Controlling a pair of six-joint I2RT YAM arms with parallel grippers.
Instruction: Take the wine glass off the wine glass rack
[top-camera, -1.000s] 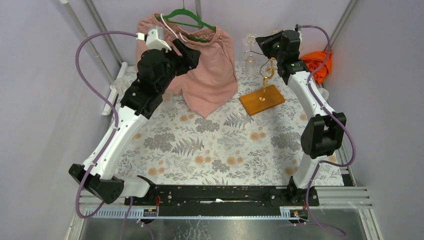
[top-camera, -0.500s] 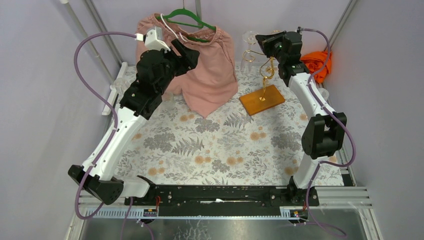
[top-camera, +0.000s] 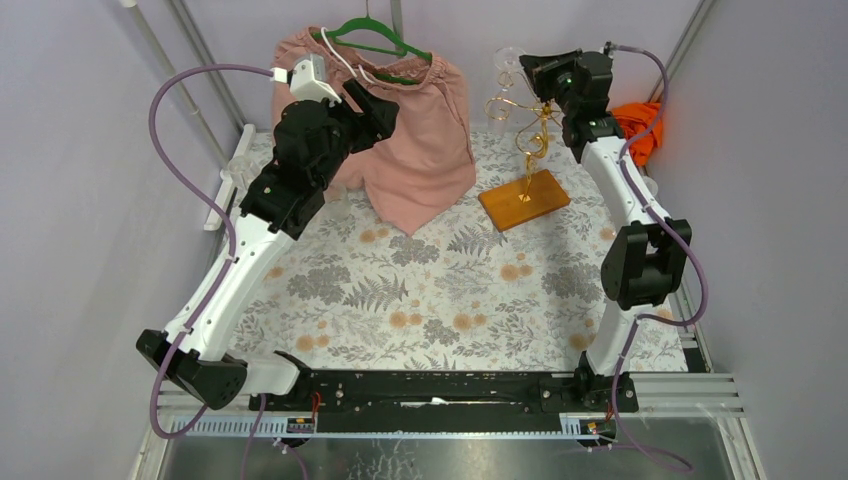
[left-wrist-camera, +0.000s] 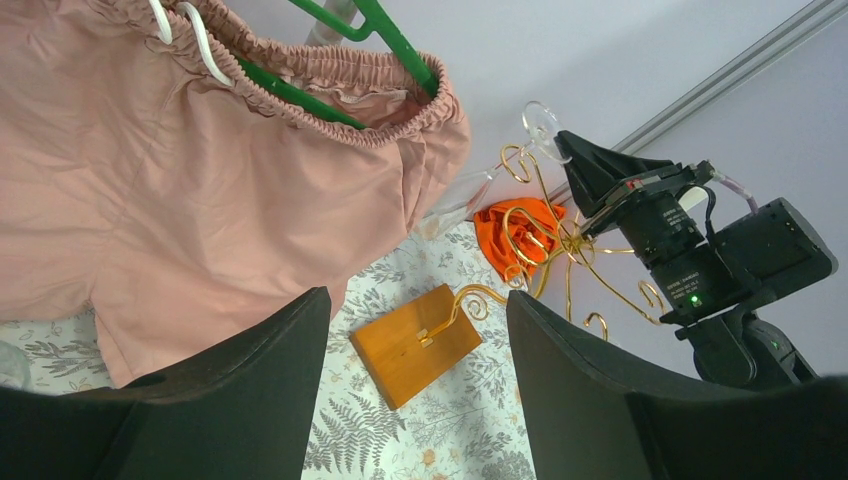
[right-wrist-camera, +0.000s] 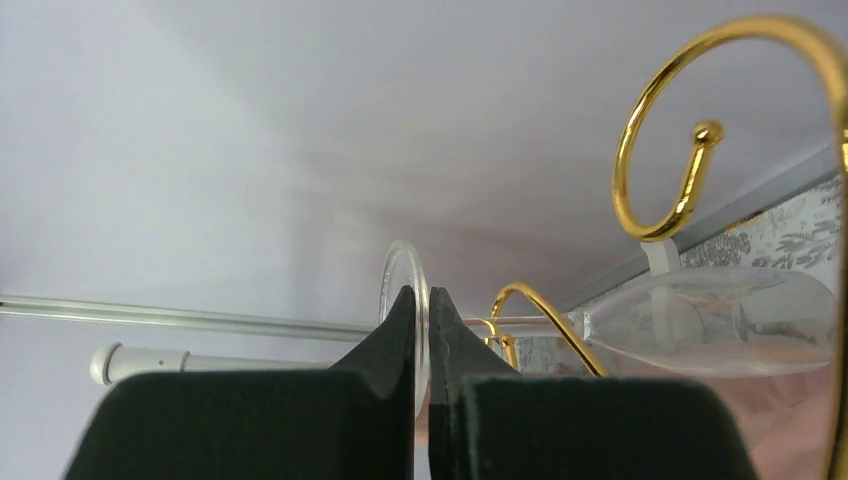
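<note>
R tool (right-wrist-camera: 421, 305) pinched tight on foot of wine glass (right-wrist-camera: 705, 320). Vs 1 s ago: raised + pulled back toward wall, glass going w/ it, hanging upside down up by top curls of rack (top-camera: 527, 150). Can't tell if stem clear of gold curl yet. Rack base unmoved on tabletop (top-camera: 420, 290). L tool (left-wrist-camera: 417, 300) spread, empty. Prob mid-extraction.
</note>
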